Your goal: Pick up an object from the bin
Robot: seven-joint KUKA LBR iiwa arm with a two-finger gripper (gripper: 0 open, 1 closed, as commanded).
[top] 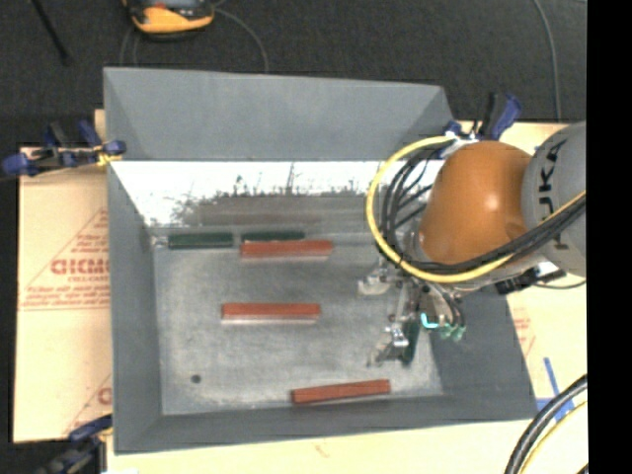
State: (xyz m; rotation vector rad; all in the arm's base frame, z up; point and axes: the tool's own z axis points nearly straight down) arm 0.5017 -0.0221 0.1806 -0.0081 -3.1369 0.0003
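My gripper [399, 332] hangs below the orange wrist cover at the right side of the bin floor, close to the right wall. A small dark green piece [406, 352] shows at its lower end; I cannot tell whether that is a loose thing or part of the gripper. The nearest loose thing is a long red bar [341, 392] lying flat along the front wall, just down and left of the gripper and apart from it. Another red bar [271, 311] lies in the middle of the floor, well to the left.
A third red bar [286, 249] lies near the back wall, with two dark green bars [200, 239] [274, 235] beside it along the back edge. Yellow and black cables loop round the wrist above the gripper.
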